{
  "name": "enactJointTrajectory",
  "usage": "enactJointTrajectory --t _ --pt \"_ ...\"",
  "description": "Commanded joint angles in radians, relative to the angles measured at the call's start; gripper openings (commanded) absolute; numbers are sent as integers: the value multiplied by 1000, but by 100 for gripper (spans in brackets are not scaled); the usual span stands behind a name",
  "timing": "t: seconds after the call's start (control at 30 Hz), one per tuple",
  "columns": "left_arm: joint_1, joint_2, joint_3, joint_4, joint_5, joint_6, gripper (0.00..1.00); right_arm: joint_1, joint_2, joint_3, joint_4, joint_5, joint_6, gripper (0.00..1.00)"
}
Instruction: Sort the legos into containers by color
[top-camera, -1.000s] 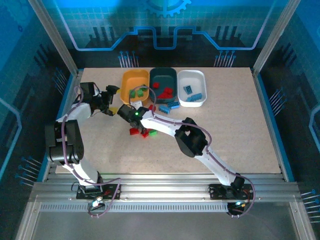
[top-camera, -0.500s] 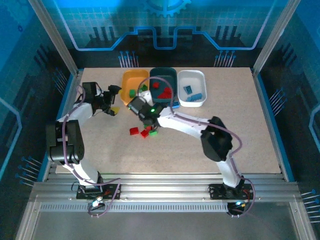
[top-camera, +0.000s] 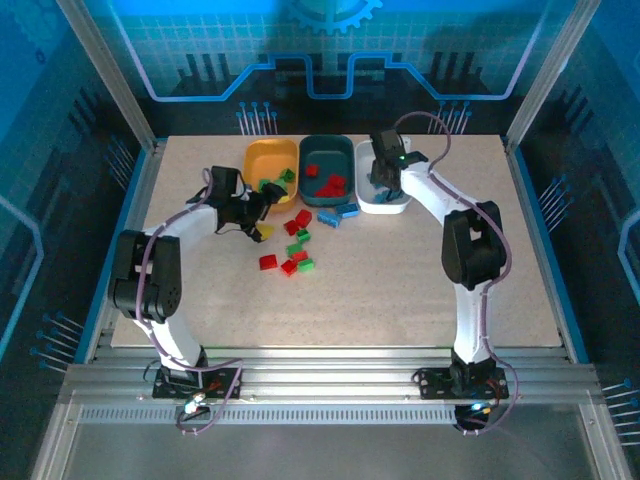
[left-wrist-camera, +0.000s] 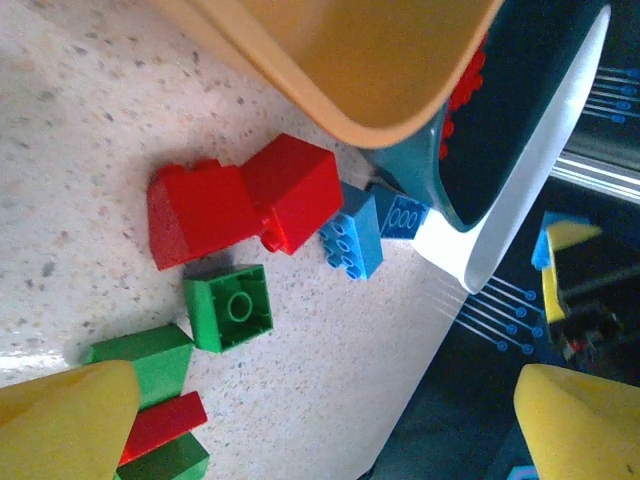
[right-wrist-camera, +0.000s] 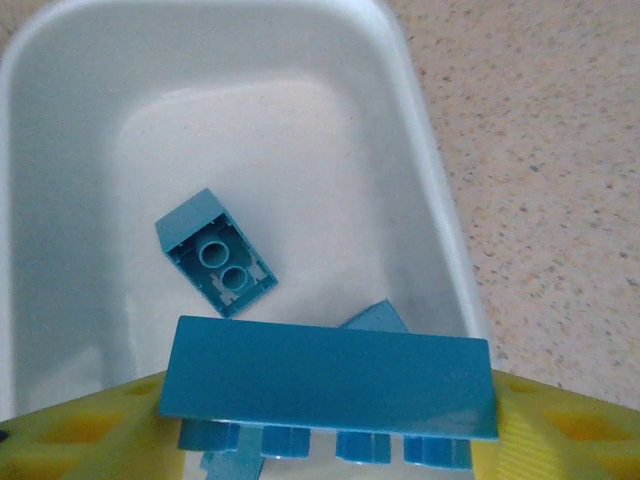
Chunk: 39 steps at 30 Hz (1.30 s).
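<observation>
My right gripper (top-camera: 384, 178) hangs over the white tub (top-camera: 404, 158), shut on a long blue brick (right-wrist-camera: 330, 385) that sits between its yellow fingers (right-wrist-camera: 70, 435). Below it in the white tub (right-wrist-camera: 60, 130) lies a small blue brick (right-wrist-camera: 215, 265). Beside the orange tub (top-camera: 262, 160), my left gripper (top-camera: 262, 214) stands open with nothing between its fingers (left-wrist-camera: 60, 425). Just ahead of it lie two red bricks (left-wrist-camera: 245, 200), two blue bricks (left-wrist-camera: 365, 232) and a green brick (left-wrist-camera: 230, 305). The teal tub (top-camera: 322, 152) holds red bricks (top-camera: 330, 183).
More red and green bricks (top-camera: 295, 255) lie scattered on the table in front of the tubs, and two blue ones (top-camera: 338, 213) lie by the teal tub's front wall. The orange tub holds green bricks (top-camera: 278, 181). A metal frame rims the table.
My right arm swung from the loose pile in the middle back to the white tub, carrying the long blue brick. My left gripper moved right, toward the pile.
</observation>
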Motion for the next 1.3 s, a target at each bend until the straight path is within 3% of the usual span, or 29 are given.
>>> enactJointTrajectory --t 0.0,0.17,0.37,0.53,0.6,0.73,0.97,1.27 --pt "-23 18 53 -53 30 56 98 -20 40 81 -56 -141 -30 79" --pt "-41 14 78 -97 8 102 99 -31 -51 52 -46 -138 -42 85" --pt "-60 5 147 -252 -72 181 99 44 -354 -294 101 -149 -7 85" --pt "-149 -23 229 -448 -269 306 98 173 -535 -568 181 -66 1 84" --pt "-218 -35 254 -511 -371 372 97 193 -575 -660 196 -95 24 83" --pt "-344 -40 220 -520 -527 439 95 232 -622 -768 238 -108 19 81" --pt "-484 38 203 -539 -656 414 96 258 -751 -944 343 24 85 83" --pt "-563 146 243 -573 -747 327 92 210 -789 -1007 367 -44 122 84"
